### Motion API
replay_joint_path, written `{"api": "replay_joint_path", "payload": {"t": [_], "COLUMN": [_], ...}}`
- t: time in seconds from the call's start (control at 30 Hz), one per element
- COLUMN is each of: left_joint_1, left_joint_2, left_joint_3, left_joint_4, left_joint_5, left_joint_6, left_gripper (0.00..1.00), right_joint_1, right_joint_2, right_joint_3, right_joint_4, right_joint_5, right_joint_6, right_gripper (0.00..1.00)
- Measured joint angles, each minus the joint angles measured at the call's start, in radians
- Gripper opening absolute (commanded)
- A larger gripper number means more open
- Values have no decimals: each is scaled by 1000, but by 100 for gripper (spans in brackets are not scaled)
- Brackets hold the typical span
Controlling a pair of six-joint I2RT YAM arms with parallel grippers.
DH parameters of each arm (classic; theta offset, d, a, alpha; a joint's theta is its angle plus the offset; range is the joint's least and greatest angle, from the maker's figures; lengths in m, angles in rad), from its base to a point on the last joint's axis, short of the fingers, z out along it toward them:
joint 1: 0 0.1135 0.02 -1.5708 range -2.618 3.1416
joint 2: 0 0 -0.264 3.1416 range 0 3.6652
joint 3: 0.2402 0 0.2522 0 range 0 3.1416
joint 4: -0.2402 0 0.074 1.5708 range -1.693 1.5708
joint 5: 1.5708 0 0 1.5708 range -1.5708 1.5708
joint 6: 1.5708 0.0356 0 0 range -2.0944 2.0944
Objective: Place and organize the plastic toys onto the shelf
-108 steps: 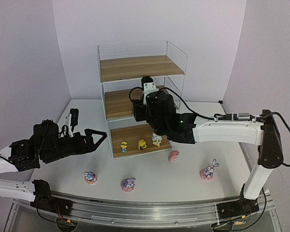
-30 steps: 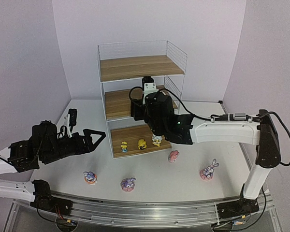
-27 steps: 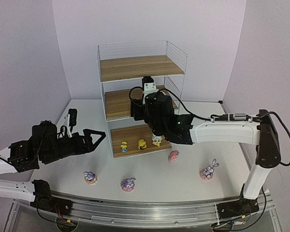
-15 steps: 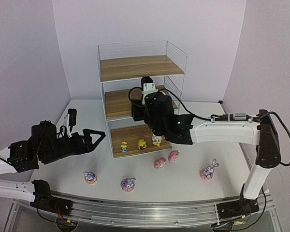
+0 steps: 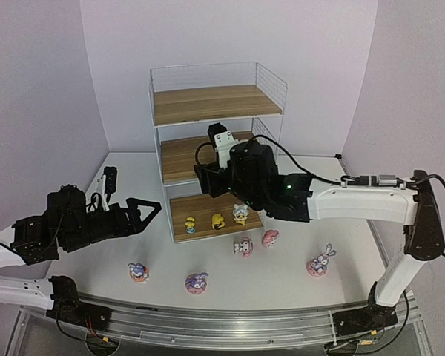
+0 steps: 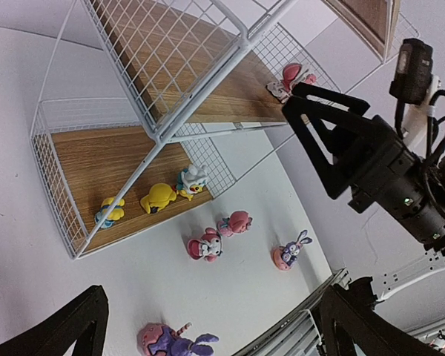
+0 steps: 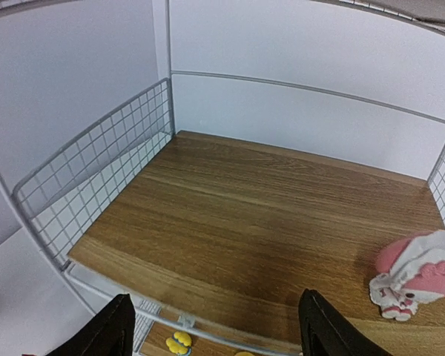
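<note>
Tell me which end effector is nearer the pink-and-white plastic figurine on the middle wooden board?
Right: the right end effector hovers just before the figurine; the left end effector is outside the shelf, leftward.

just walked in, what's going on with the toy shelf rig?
The right gripper is at the shelf's middle board, open and empty. One pink toy lies on that board, to its right. Two yellow toys and a mostly white one sit on the bottom board. Two pink toys and three purple bunnies are on the table in front. The left gripper hangs open off to the left, holding nothing.
</note>
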Motion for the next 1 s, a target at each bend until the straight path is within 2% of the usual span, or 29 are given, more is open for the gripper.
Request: {"api": "replay_joint_path", "payload": {"t": [0.17,0.37,0.47,0.67,0.9,1.0], "left_joint_1": [0,0,0,0,3,3], "left_joint_2": [-4,-13,-13,-8,37,51], "left_joint_3": [0,-1,-8,-32,-47,-47], "left_joint_4": [1,0,2,2,37,54], "left_joint_5": [10,24,35,44,70,81], "left_joint_6": [6,12,13,-2,-15,-23], "left_gripper": [100,100,100,100,100,100], "right_joint_1": [4,5,6,7,-6,-12], "right_joint_2": [-164,-380,-407,-340,-59,-19], "right_joint_3": [-91,-306,-403,-535,-484,-473], "right_joint_4": [-75,-165,-227,-320,-337,-339], "right_joint_5": [-122,-318,-328,-221,-123,-71], "right_joint_6": [24,102,200,518,844,969], "right_gripper": [87,89,89,87,85,87]}}
